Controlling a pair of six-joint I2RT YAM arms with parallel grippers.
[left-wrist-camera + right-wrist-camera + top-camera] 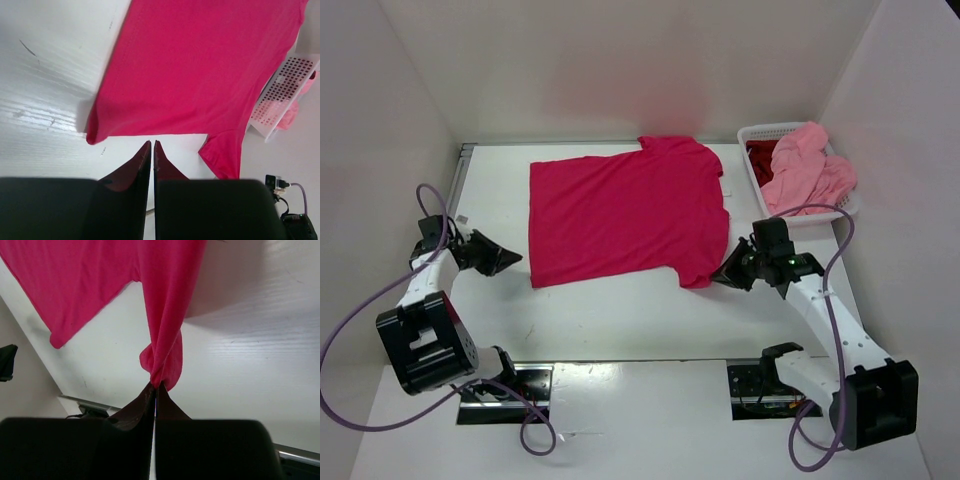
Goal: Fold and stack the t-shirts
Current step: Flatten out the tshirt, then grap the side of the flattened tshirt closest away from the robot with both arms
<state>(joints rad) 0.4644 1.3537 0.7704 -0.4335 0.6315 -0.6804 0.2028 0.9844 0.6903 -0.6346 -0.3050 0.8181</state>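
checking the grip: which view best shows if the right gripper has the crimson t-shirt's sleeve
Right wrist: the sleeve bunches inside the shut right gripper. Top external shows them meeting, too small to judge. Left wrist shows mostly the shirt's body, not the grip.

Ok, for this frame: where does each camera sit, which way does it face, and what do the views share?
Top external: above and behind, looking down on the table; left arm and right arm show.
Left wrist: on that arm, facing the crimson-pink t-shirt's hem corner past the shut left gripper.
Right wrist: on that arm, facing the sleeve pinched in the right gripper.
Shared: all three show that shirt.
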